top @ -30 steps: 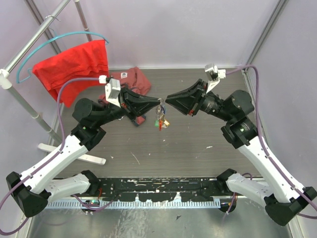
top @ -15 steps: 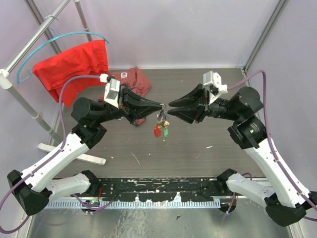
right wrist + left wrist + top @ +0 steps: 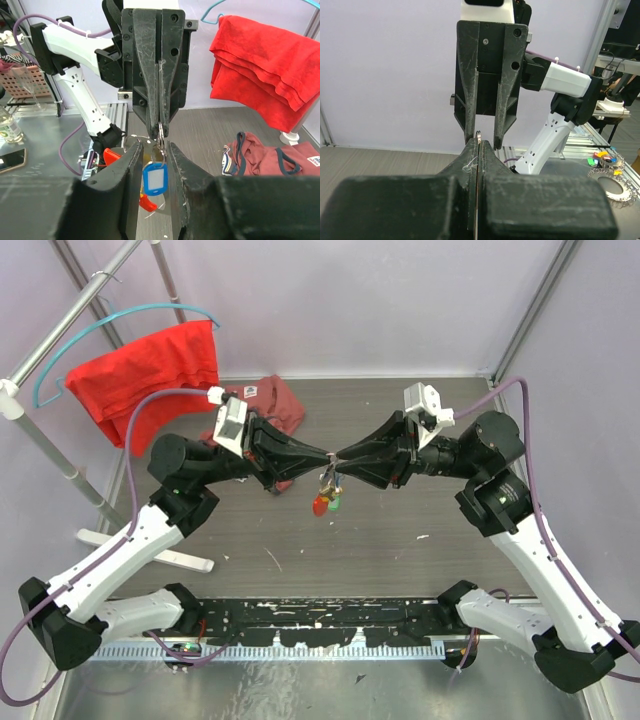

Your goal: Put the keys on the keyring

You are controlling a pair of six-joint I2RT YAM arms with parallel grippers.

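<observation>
The left claw (image 3: 328,454) is clamped shut on the keyring (image 3: 326,469), held above the bench (image 3: 420,515) so the keys (image 3: 327,487) hang free beneath that claw. The right claw (image 3: 343,456) meets it tip to tip, jaws narrowly parted astride the ring, presumably to work it. Only the right wrist view shows a blue tag (image 3: 154,180) hanging there; the left wrist view shows just the ring's edge.

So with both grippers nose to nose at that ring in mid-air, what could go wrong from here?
The shut left gripper pinches the thin silvery metal keyring only at its tips; a nudge from the right gripper could knock it loose. The blue plastic tag hangs below the right jaws, which might clamp it instead.
</observation>
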